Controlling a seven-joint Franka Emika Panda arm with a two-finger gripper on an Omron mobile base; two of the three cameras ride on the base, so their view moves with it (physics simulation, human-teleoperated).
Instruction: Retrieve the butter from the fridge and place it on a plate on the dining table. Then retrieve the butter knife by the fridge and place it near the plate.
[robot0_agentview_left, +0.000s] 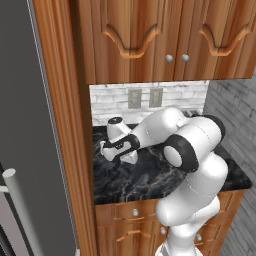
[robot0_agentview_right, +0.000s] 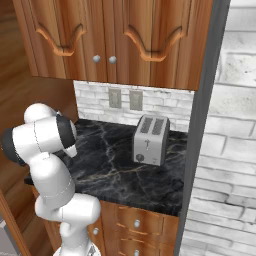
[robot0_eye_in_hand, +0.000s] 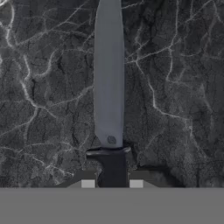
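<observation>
The gripper (robot0_eye_in_hand: 112, 181) pinches the butter knife's (robot0_eye_in_hand: 109, 83) dark handle between its jaws, above the black marble counter (robot0_eye_in_hand: 175, 87).

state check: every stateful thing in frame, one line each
butter knife: lies flat on the black marble wall counter, dark handle between the hand's fingers
hand: low over the counter, fingers either side of the knife handle; grip closure unclear
fridge: door closed
upper cabinets: doors closed
counter drawers: closed
toaster: upright on the counter, slots empty
</observation>
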